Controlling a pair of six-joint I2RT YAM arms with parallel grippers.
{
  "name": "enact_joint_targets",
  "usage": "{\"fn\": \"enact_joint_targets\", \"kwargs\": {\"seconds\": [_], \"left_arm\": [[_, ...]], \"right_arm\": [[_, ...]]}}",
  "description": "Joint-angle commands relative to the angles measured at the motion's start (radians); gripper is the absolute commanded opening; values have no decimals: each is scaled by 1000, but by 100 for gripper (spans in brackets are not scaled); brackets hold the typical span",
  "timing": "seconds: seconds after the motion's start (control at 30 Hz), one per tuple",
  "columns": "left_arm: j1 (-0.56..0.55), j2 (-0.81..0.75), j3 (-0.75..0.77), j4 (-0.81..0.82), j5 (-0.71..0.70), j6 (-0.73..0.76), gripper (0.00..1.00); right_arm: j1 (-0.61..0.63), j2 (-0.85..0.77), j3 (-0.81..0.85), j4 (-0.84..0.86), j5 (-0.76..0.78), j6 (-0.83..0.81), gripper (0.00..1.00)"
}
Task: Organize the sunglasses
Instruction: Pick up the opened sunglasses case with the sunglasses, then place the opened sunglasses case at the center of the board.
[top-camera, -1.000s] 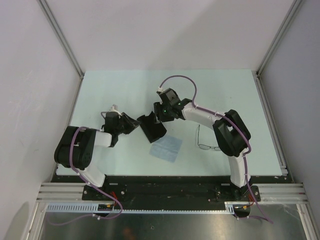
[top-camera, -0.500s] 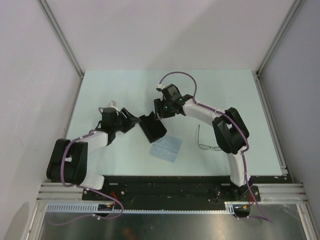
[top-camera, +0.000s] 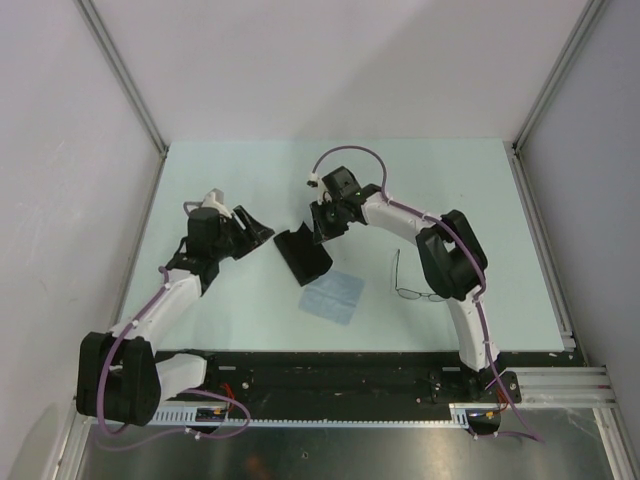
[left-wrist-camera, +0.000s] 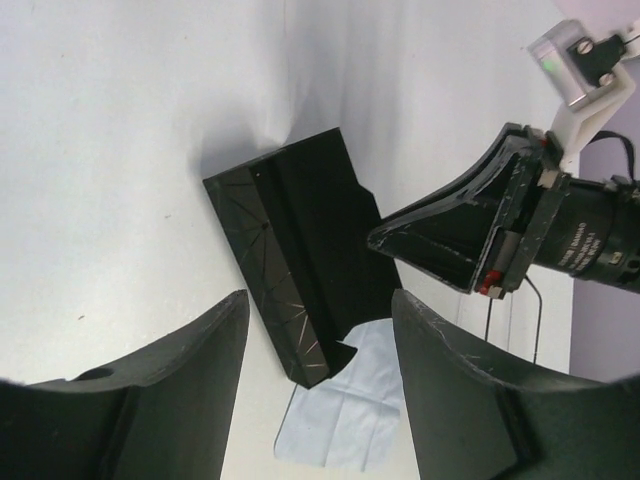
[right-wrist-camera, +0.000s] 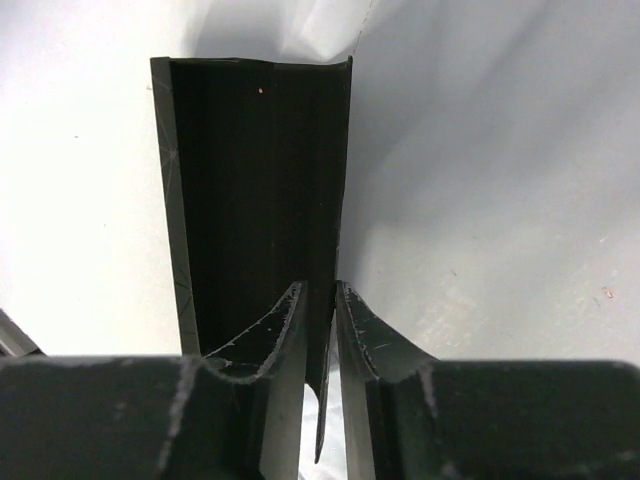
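Pinching one case (right-wrist-camera: 255, 200), right gripper (right-wrist-camera: 318, 300); left gripper (left-wrist-camera: 316, 305) open; one sunglasses (top-camera: 417, 293), one cloth (top-camera: 333, 295).

Pale mint tabletop (top-camera: 250, 170) w/ plain white walls (top-camera: 330, 60) — alu. corner posts (top-camera: 120, 75), even light

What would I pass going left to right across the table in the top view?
left claw → case → cloth → sunglasses
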Motion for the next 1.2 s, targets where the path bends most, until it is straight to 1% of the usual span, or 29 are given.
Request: {"fn": "enact_joint_targets", "kwargs": {"seconds": [0.0, 0.23, 0.37, 0.43, 0.47, 0.53, 0.57, 0.6, 0.7, 0.73, 0.8, 0.83, 0.9, 0.93, 1.0, 1.03, 1.17], "left_arm": [[0, -26, 34, -73, 6, 51, 64], [2, -24, 46, -95, 17, 65, 64], [2, -26, 52, -101, 20, 68, 64], [2, -29, 52, -103, 18, 68, 65], [2, -30, 52, -104, 18, 66, 65], [2, -34, 53, -104, 17, 68, 65], [2, -35, 53, -106, 17, 66, 65], [2, -38, 52, -107, 18, 66, 65], [2, -41, 50, -110, 18, 69, 65], [2, -46, 49, -113, 17, 69, 65], [2, -50, 44, -115, 15, 71, 65], [3, -57, 43, -117, 15, 71, 65], [2, -60, 37, -117, 12, 71, 65], [3, -61, 34, -117, 12, 69, 65], [2, -61, 29, -117, 11, 69, 65], [3, -60, 27, -118, 12, 66, 65], [2, -52, 18, -117, 18, 62, 65]], "right_arm": [[-7, 19, 47, -29, -52, 15, 21], [-7, 33, 58, -64, -28, 18, 21], [-5, 16, 41, -57, -12, 56, 8], [-4, -4, -12, -16, -31, 94, 0], [-4, -16, -37, 47, -35, 120, 0], [-1, -56, -88, 109, -40, 205, 0], [1, -68, -136, 173, -41, 232, 0], [1, -94, -155, 199, -43, 287, 0], [1, -137, -232, 299, -11, 363, 0], [2, -174, -255, 320, 44, 410, 0], [2, -204, -293, 351, 109, 450, 0], [1, -233, -307, 357, 179, 502, 0], [-1, -263, -364, 411, 218, 551, 0], [1, -286, -378, 431, 276, 611, 0], [12, -306, -417, 451, 333, 656, 0], [16, -315, -433, 460, 416, 679, 0], [19, -355, -503, 508, 544, 830, 0]]}}
